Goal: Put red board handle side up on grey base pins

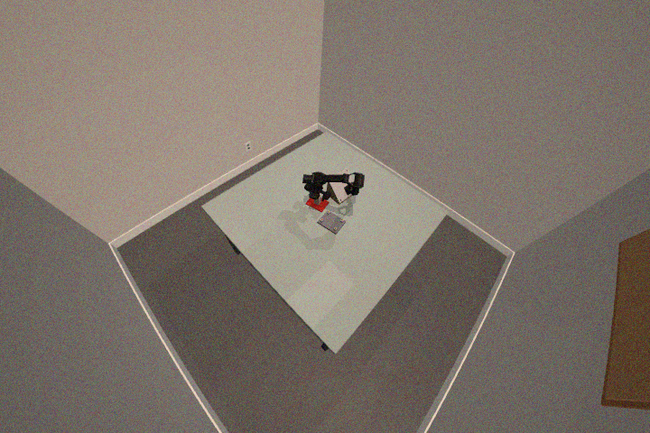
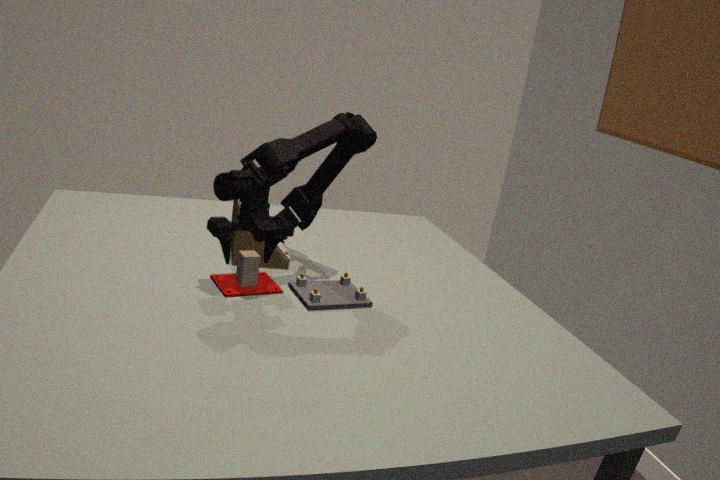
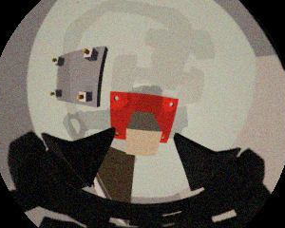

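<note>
The red board lies flat on the table, its square tan handle pointing up. My gripper is open and points down right over the handle. One finger stands on each side of the handle's top, both clear of it. The grey base lies just right of the board in the exterior view. It has four posts with gold pins, and nothing sits on them.
A tan wedge-shaped block stands right behind the board, under the arm. The pale table stretches wide around both parts. A brown panel hangs on the right wall.
</note>
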You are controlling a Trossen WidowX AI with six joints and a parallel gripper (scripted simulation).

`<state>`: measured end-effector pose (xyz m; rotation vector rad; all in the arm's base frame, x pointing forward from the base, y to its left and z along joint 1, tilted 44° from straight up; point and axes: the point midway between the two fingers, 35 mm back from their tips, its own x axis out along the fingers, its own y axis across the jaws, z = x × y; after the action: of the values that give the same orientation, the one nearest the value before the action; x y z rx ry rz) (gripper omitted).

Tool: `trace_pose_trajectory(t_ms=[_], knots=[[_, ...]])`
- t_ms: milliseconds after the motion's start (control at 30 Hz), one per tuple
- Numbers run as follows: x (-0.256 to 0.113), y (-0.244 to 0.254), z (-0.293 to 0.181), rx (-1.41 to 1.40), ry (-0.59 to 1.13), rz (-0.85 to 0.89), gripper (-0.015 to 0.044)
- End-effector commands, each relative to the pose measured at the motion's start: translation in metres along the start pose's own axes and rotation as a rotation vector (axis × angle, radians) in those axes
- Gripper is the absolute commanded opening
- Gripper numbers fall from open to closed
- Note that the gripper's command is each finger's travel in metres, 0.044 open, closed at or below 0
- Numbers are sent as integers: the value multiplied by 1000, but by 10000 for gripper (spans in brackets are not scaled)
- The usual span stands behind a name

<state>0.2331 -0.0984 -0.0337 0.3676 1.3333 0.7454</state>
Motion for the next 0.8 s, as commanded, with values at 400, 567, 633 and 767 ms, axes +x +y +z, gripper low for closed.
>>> trace_pose_trajectory(t_ms=[400,567,633,767], knots=[[27,4,-2,8,4,15,440],[27,4,-2,8,4,15,335],[27,4,-2,8,4,15,282],[27,4,-2,8,4,15,177]])
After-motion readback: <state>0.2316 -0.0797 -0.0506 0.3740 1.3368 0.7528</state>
